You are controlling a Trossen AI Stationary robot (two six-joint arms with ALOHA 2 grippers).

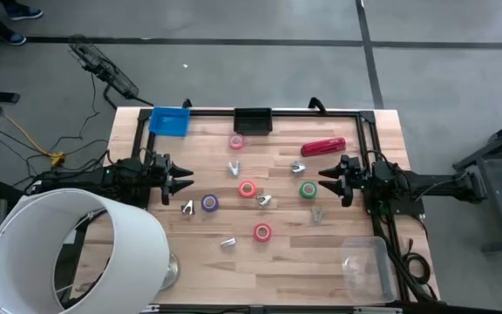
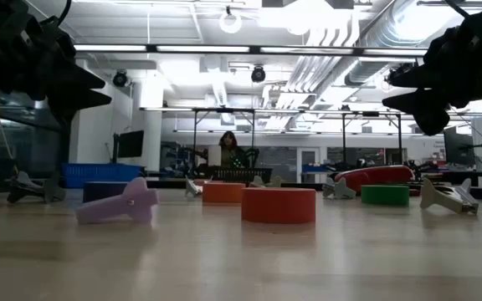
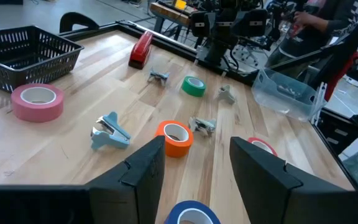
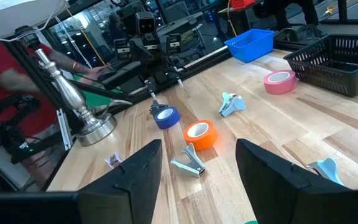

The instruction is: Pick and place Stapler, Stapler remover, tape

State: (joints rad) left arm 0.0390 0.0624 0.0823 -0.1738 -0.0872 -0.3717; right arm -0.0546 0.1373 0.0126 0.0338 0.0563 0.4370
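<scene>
Bench (image 1: 207, 253) seen from above, clock face centred on the orange tape roll (image 1: 247, 188).

Left hand (image 1: 184, 181) at 9 o'clock, hovering above the boards, fingers parted, nothing between them. Its wrist view shows both dark fingers (image 3: 146, 168) spread, with a purple-blue tape roll (image 3: 191, 213) on the wood below the gap, not gripped.

Right hand (image 1: 328, 177) at 3 o'clock, also off the surface, fingers apart and empty; a silvery staple remover on the wood shows between them in its wrist view.

Stapler (image 1: 323, 146), glossy red, lies at about 2 o'clock near the far right side of the bench, just ahead of the right hand.

Tape rolls: pink (image 1: 236, 141) at 12 o'clock near the black basket (image 1: 253, 120); green (image 1: 308, 189) at 3 o'clock, close to the right hand; red (image 1: 262, 232) at 5 o'clock; the purple one just beside the left hand.

Small silvery staple removers (image 1: 263, 201) are scattered among the rolls. Blue tray (image 1: 169, 121) at 11 o'clock, clear tub (image 1: 366, 262) at 4 o'clock, white lampshade (image 1: 68, 253) at 8 o'clock.
</scene>
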